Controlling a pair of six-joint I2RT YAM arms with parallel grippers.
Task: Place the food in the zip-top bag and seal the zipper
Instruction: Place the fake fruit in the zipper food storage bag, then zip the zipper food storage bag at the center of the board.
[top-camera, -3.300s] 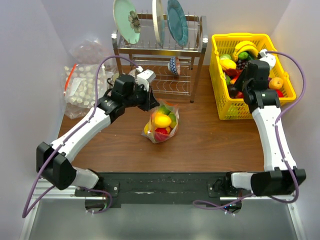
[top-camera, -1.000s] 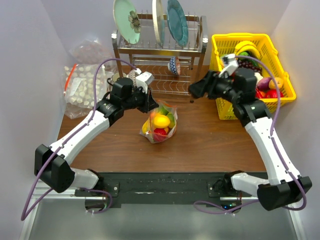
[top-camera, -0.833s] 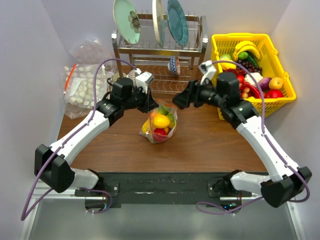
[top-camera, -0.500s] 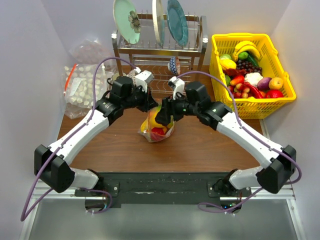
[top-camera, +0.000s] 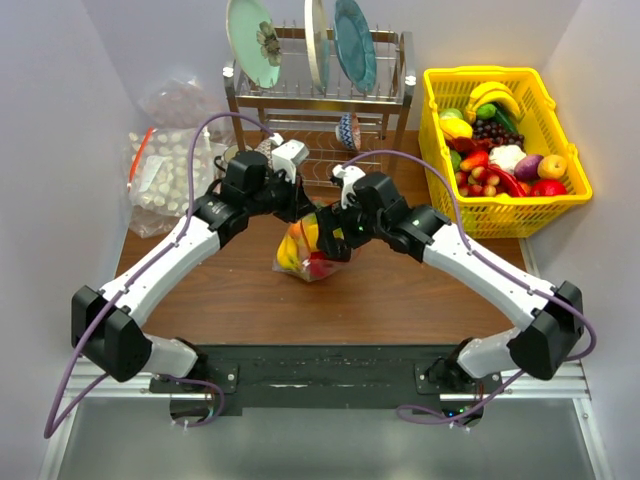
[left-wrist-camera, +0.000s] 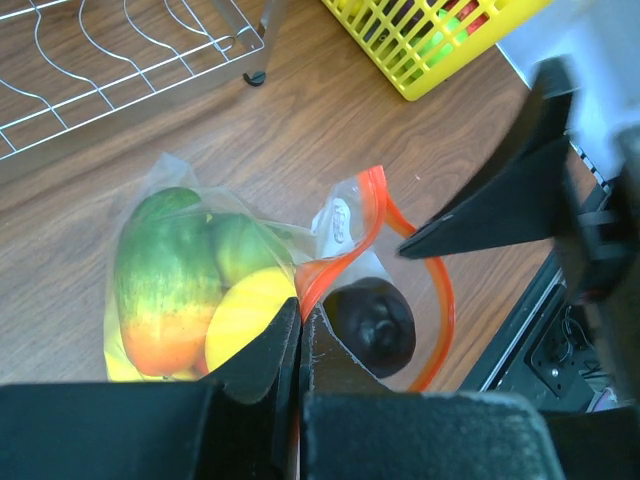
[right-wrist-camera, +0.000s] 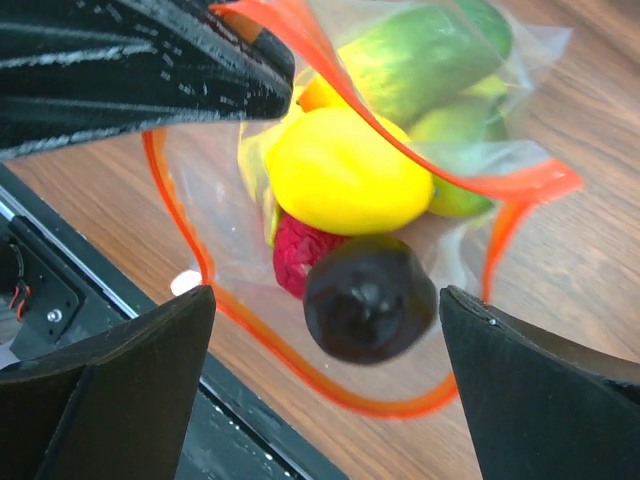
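The zip-top bag (top-camera: 312, 258) stands on the table with its mouth held up and open. My left gripper (left-wrist-camera: 300, 322) is shut on the red zipper (left-wrist-camera: 437, 300) at the mouth's edge. Inside the bag lie food pieces: a green-orange fruit (left-wrist-camera: 155, 270), a yellow lemon (right-wrist-camera: 345, 170) and a red piece (right-wrist-camera: 297, 265). A dark round fruit (right-wrist-camera: 370, 298) is in the bag's mouth, between the wide-apart fingers of my right gripper (right-wrist-camera: 325, 292) and touching neither. The right gripper (top-camera: 330, 235) hangs open directly over the bag, close to the left gripper (top-camera: 300, 208).
A yellow basket (top-camera: 440, 150) full of more toy food stands at the back right. A metal dish rack (top-camera: 320, 110) with plates is behind the bag. A larger clear bag of pale lumps (top-camera: 165, 165) lies at the back left.
My right arm swung from the yellow basket over to the bag's mouth. Its jaws opened wider and let go of the dark fruit. The left gripper stayed put on the bag.
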